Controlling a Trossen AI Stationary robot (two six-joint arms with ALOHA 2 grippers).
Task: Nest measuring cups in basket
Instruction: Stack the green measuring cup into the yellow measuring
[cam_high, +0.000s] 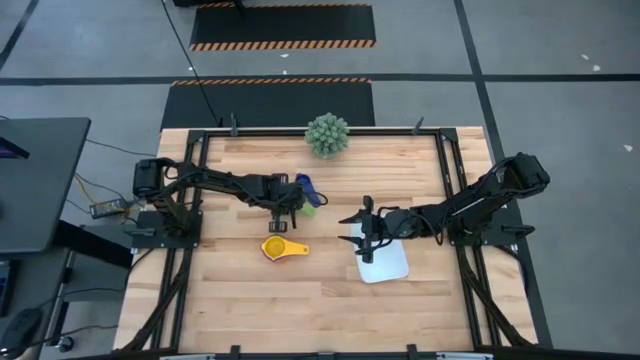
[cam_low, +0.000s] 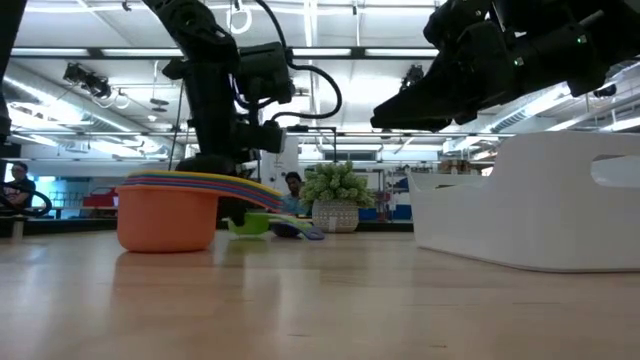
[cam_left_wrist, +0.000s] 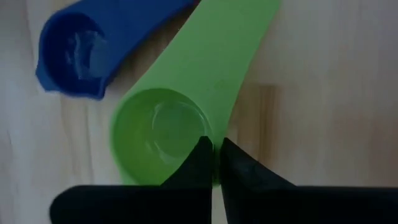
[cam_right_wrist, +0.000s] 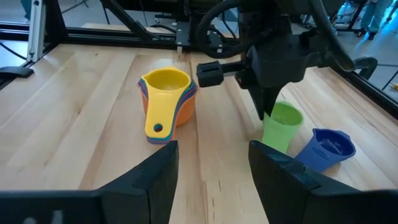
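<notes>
A green measuring cup (cam_left_wrist: 158, 134) and a blue one (cam_left_wrist: 78, 50) sit side by side on the table right of centre in the right wrist view, green (cam_right_wrist: 281, 124), blue (cam_right_wrist: 326, 148). The other cups are nested into one stack with yellow on top (cam_high: 280, 247), (cam_right_wrist: 165, 99), resting on its orange base (cam_low: 168, 218). The white basket (cam_high: 385, 262) lies on the table to the right of the stack. My left gripper (cam_left_wrist: 216, 149) is shut on the green cup. My right gripper (cam_high: 358, 232) hangs open over the basket's left edge. My left gripper pinches the green cup's rim wall (cam_left_wrist: 211, 177), close to where the handle (cam_left_wrist: 233, 56) joins the bowl. One finger (cam_left_wrist: 198, 155) is inside the bowl and the other outside. The fingers come from above, pointing down. Whether the cup is off the table, I cannot tell.
A spiky green ball plant in a pot (cam_high: 327, 134) stands at the table's far edge. Black frame rails (cam_high: 455, 170) run along the table's sides. Bare wood stretches across the near half of the table (cam_high: 300, 310).
</notes>
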